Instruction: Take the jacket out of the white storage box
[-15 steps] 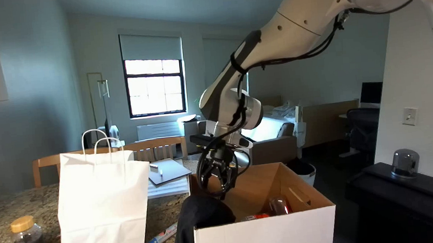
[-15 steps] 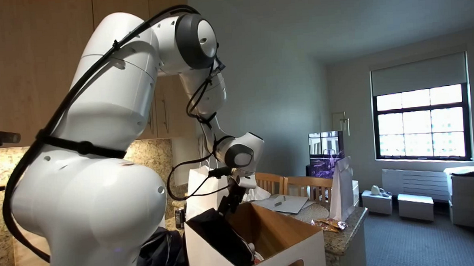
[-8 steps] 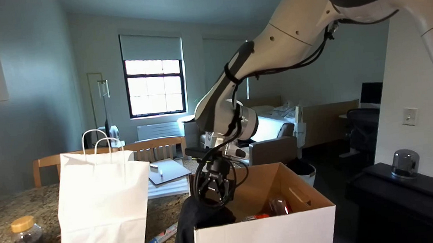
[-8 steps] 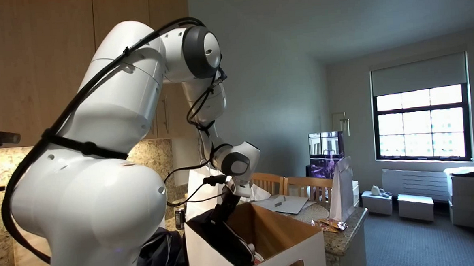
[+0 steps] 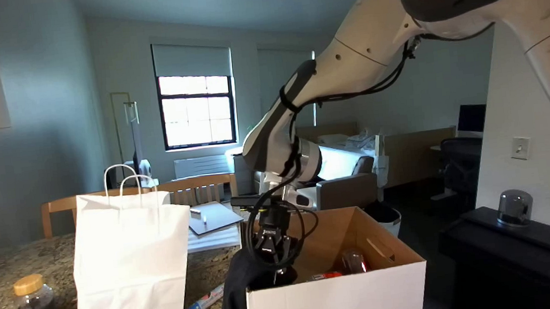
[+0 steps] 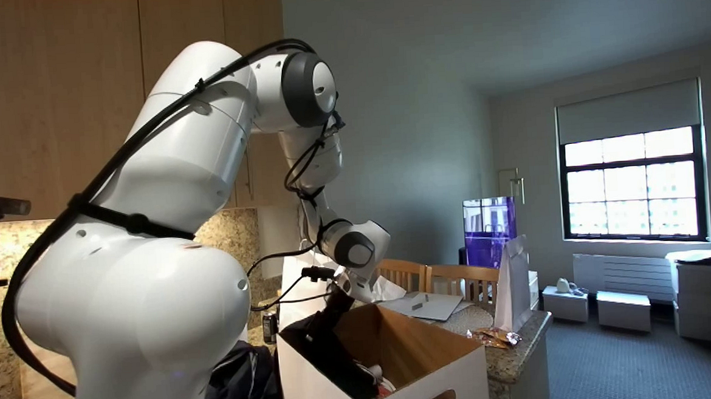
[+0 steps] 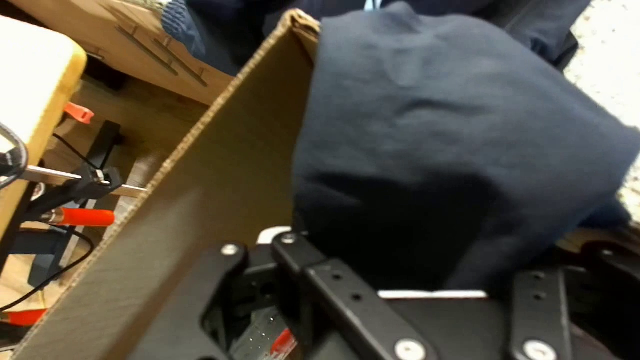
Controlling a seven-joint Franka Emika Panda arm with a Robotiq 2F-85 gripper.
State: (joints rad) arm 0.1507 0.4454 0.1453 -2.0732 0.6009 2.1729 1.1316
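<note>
1. Jacket (image 5: 241,283): one, black, limp cloth, white-striped low on the outside. Location: over one side of the box in both exterior views, part within, part hanging outside.
2. White storage box (image 5: 337,302): one, open-topped, white without, brown cardboard within. Contents besides the jacket: a red item (image 5: 326,275) and a glossy dark item (image 5: 354,262), neither identifiable.
3. Gripper (image 7: 445,247): one, black, pointing down over the box at the jacket. Fingers spread well apart in the wrist view, cloth showing in the gap, nothing clamped. Whether the tips touch the cloth cannot be told.
4. Paper bag (image 5: 133,266): tall, white, handled; stands beside the box, apart from it.
5. Step in hand, as judged: lining up for the grasp; extraction unfinished, with cloth inside the walls.
6. Next move, as judged: settle the fingers around a thick fold, keep the cardboard wall out of the bite, and close firmly. Then a slow, high lift, drawn toward the overhanging side, so the tail clears the rim without dragging the box.
</note>
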